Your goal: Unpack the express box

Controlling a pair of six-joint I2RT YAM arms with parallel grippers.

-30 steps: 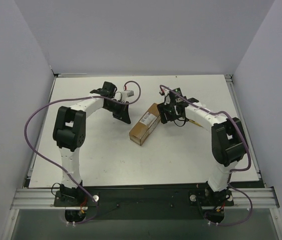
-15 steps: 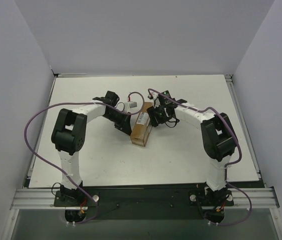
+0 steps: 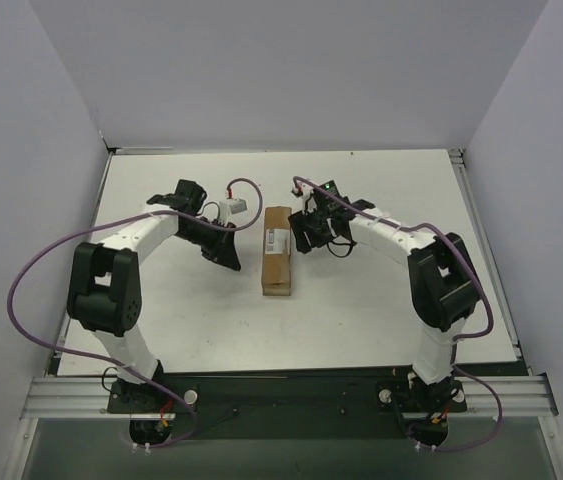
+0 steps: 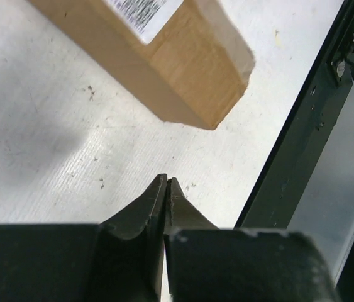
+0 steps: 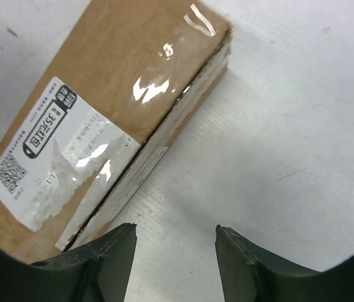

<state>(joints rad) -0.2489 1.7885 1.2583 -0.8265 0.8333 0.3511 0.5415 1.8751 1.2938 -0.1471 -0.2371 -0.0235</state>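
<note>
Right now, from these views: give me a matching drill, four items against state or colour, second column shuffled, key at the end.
Column one:
1. left claw
2. right claw
3. express box
4. shipping label

Column two:
A. white, stuck on the box top
B. open, nothing gripped
C. shut, empty
D. brown, lying between both claws

Pairs: 1-C, 2-B, 3-D, 4-A

Oblong brown express box (image 3: 277, 250), white label (image 3: 277, 240) on top, lying flat, closed
</note>
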